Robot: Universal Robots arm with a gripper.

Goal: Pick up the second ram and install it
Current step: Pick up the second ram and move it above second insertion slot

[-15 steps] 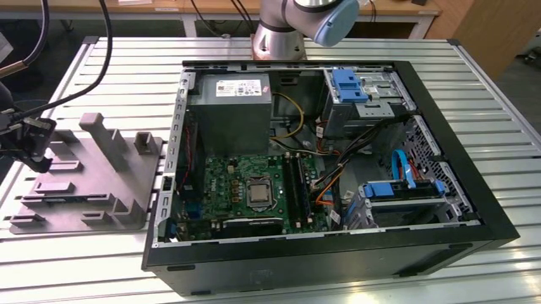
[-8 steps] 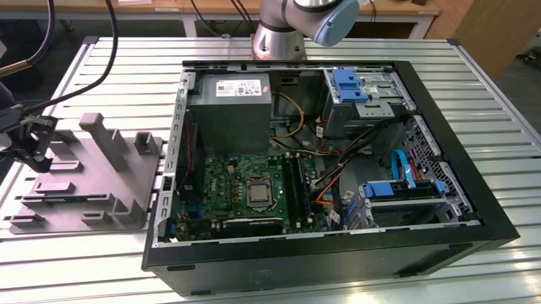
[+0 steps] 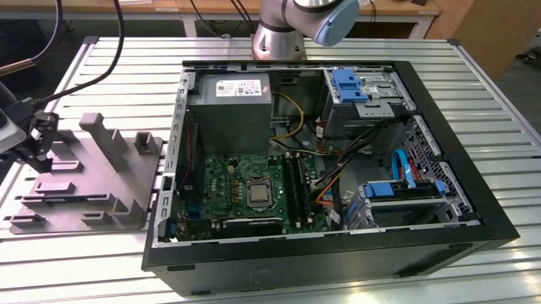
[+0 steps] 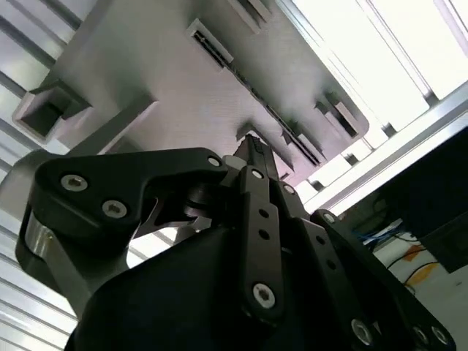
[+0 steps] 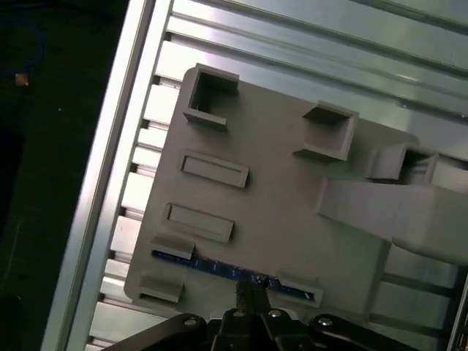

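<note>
While the second ram [image 5: 212, 267] sits in the grey fixture [image 5: 278, 190], the fingers [image 5: 246, 296] are shut on nothing.

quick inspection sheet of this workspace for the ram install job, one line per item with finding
surface: slatted aluminium table carries everything below
job's things: the second ram stands on edge in a slot of the grey holder; the open computer case sits to the exterior view's right, with its motherboard exposed
clutter: nothing seen
tool: the tool is at the ram's top edge over the holder; it is shut and grips nothing
cables: loose wires inside the case; black cables hang above the table's far corner on the exterior view's left
surroundings: wooden bench behind the table
</note>
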